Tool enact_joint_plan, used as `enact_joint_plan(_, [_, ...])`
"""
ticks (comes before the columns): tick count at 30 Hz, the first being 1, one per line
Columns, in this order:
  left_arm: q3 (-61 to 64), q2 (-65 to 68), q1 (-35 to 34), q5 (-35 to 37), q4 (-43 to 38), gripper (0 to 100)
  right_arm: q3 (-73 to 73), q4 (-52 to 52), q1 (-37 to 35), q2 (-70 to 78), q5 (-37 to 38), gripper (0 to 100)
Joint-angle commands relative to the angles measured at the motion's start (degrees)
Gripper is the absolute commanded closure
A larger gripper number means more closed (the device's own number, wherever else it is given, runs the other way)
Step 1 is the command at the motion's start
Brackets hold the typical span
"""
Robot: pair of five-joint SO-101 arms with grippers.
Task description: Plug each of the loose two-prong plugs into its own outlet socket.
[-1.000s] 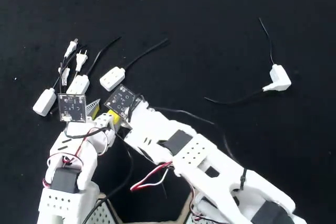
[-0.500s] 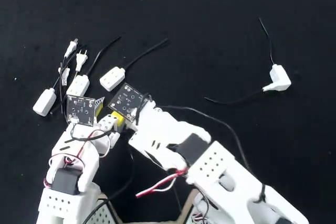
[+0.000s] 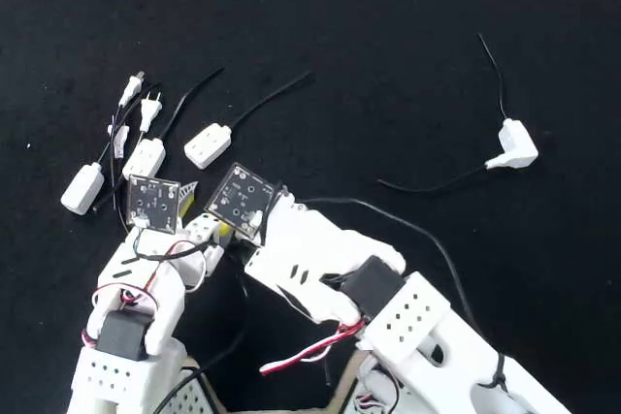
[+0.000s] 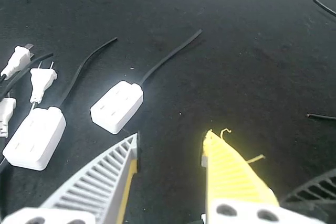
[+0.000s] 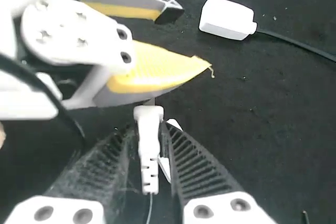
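**Inspector:** Which step is in hand?

**Operator:** Carrying a plug to a socket. The right gripper (image 5: 149,129) is clamped on a white two-prong plug (image 5: 148,153). It holds the plug just short of the middle outlet socket (image 3: 206,144), on the side nearest the arms. The left gripper (image 4: 170,148) hangs beside it, fingers apart and holding nothing.

**Inspector:** What does the next move call for?

**Operator:** In my judgement, turn the prongs toward the socket's slots and press in, with the left gripper steadying the socket body. Which way the prongs face now, I cannot tell.

**Inspector:** What has changed over the last second?

**Operator:** The right wrist has drawn back slightly from the socket and its elbow has folded in. The left wrist has shifted toward it. The angled plug (image 3: 514,147) lies well apart from the socket and has not moved.
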Motion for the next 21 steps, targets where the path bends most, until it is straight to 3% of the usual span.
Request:
enact_joint_plan(1, [-0.8, 0.3, 0.7, -0.4, 0.2, 80, -6.8, 0.2, -0.5, -1.8, 0.3, 98.8])
enact_joint_plan(10, [-0.8, 0.3, 0.7, -0.4, 0.2, 80, -5.8, 0.3, 0.0, -1.8, 0.3, 98.8])
enact_joint_plan(21, [-3.3, 0.2, -3.7, 2.4, 0.1, 80, 3.3, 0.3, 11.3, 2.1, 0.7, 98.8])
